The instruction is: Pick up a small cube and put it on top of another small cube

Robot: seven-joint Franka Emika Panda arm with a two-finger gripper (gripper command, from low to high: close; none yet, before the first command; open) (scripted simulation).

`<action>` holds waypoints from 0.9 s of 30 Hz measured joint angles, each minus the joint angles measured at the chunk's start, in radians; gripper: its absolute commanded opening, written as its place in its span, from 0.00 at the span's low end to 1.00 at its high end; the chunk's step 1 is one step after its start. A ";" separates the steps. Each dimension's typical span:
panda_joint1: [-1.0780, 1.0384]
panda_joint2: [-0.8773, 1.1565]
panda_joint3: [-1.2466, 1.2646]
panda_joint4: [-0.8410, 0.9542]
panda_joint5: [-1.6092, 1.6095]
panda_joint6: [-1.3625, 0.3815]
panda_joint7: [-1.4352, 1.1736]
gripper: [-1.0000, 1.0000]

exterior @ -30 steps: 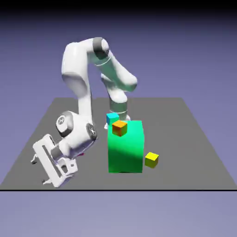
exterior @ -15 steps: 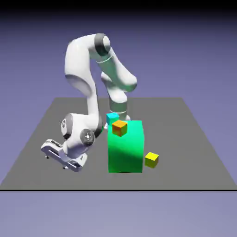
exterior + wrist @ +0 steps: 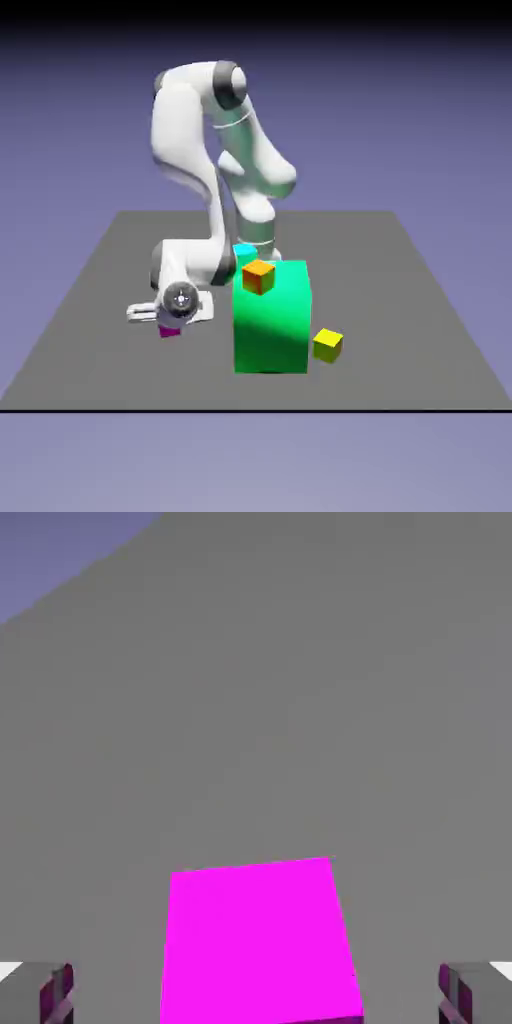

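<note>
On grey bench (image 3: 90, 300), beside big green block (image 3: 270, 320), magenta cube (image 3: 260, 942) is framed between spread fingers of tool (image 3: 256, 997), ungripped. Risk judged: off-centre closing, cube nudged or pinched askew, then dropped.

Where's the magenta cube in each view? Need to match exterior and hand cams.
Exterior view: the magenta cube peeks out under the hand, on the exterior view's left of the big green block.
Hand view: the cube fills the bottom middle, between the two fingertips, gaps on both sides.
Shared landmark: the grey table, seen around the cube in both.
</note>
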 measured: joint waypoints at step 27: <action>-0.229 0.021 0.549 0.497 0.471 -0.643 0.626 0.00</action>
